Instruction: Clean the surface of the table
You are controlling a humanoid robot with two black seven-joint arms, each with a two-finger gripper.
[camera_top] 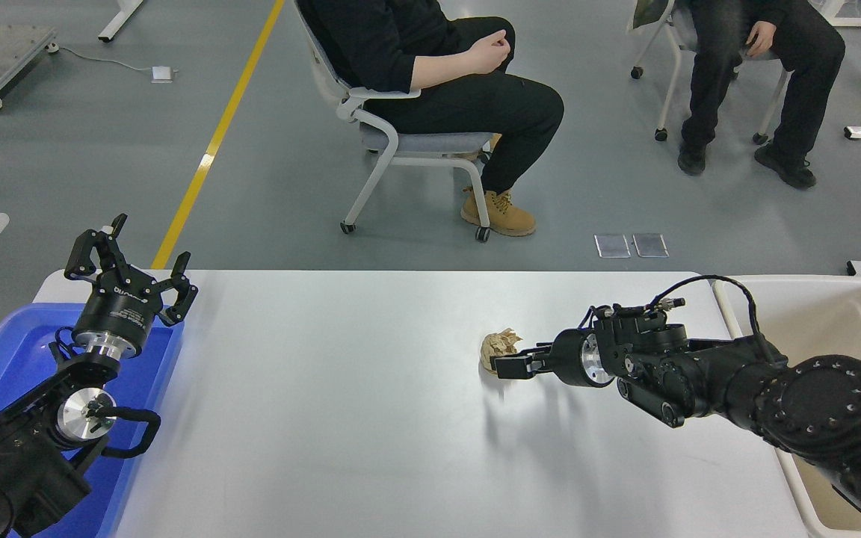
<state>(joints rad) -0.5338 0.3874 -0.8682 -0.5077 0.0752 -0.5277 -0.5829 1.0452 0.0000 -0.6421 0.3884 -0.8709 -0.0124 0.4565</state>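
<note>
right end effector (507,364) (low) — just above crumpled wad (498,347) | table surface (326,418)

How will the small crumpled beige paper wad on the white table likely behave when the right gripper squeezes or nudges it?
The crumpled beige paper wad looks creased and irregular, so it will probably compress rather than resist the right gripper. It seems light for its size, so a nudge may slide it across the glossy white table. Its lumpy shape makes steady rolling unlikely.

white table surface (341,418) | blue tray (19,351) | beige bin (812,299) | tan paper wad (500,348)
</note>
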